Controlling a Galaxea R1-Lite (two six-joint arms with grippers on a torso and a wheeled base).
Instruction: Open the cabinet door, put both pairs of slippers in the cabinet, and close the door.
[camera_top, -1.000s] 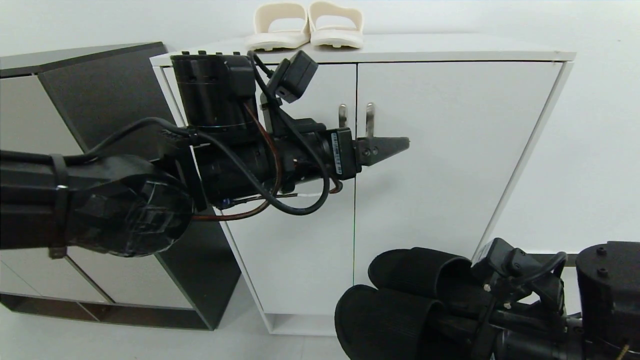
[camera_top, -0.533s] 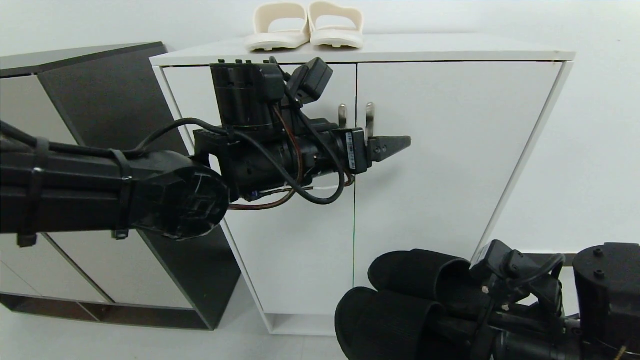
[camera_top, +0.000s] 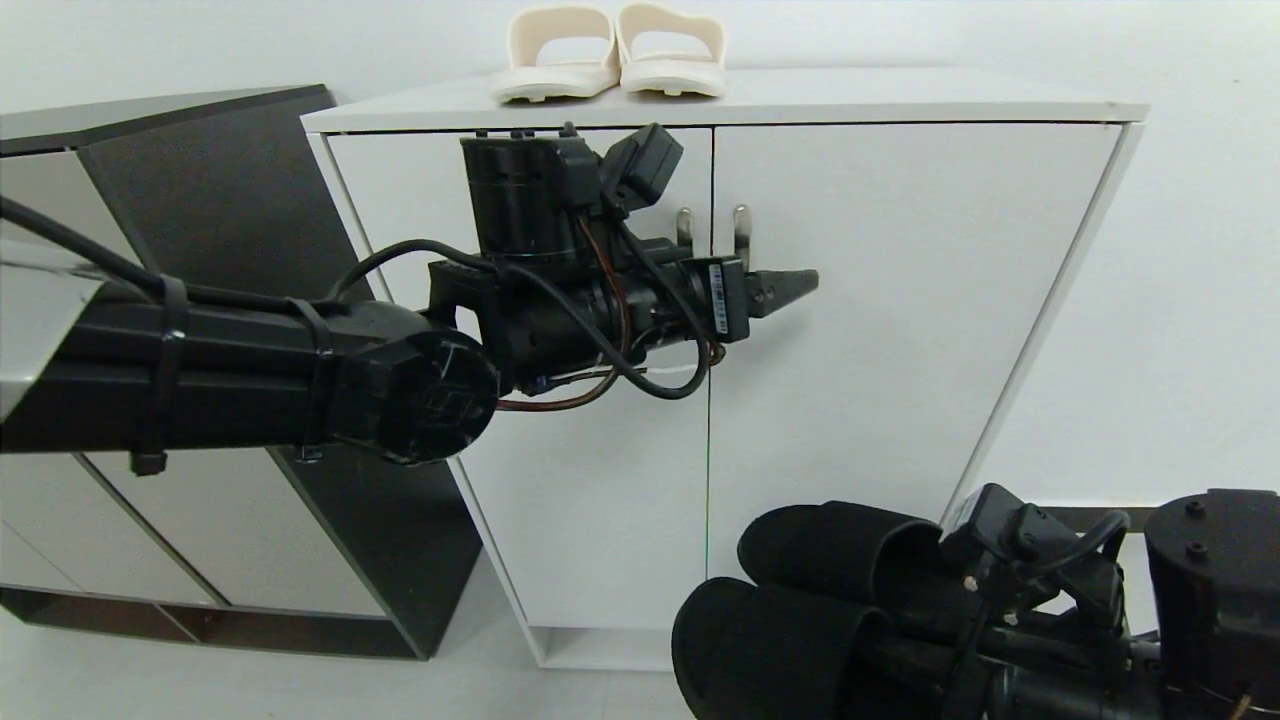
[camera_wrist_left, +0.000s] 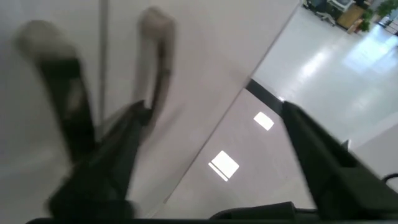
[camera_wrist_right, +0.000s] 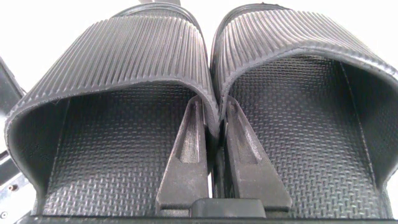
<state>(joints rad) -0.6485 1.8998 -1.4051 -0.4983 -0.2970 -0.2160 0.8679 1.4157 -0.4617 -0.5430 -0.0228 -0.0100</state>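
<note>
Step in hand: opening the cabinet (camera_top: 900, 300); both doors are shut. My left gripper (camera_top: 785, 288) is near centre in the head view, with its tip just beside the right door's handle (camera_top: 740, 232), toward 4 o'clock of it. Its fingers (camera_wrist_left: 323, 168) are spread wide.

My right gripper (camera_wrist_right: 214, 162) is low at 5 o'clock, pressed together on the black slippers (camera_top: 800, 600). It pinches their two touching inner walls, so the pair hangs as one. The cream slippers (camera_top: 610, 50) sit side by side on the cabinet top at 12 o'clock. A dark unit (camera_top: 220, 200) stands beside the cabinet at 9 o'clock.

To do it well:
- Get the handle bar properly between my left fingers, not against the outside of one, then close mid-bar.
- Pull along an arc; the hinge is probably on the outer edge at 3 o'clock.
- Watch the black pair. It hangs in front of the right door's lower part and may sit in the swing path, so I'd back my right arm off first.

Views: the head view has my left fingers edge-on as one wedge, so the gap is unreadable there. The left wrist view gives the gap, with the handle close by one finger, but it is blurred and I cannot tell if they touch. The right wrist view gives the pinch itself, which the slippers cover in the head view. The head view gives the door layout and the cream pair.
</note>
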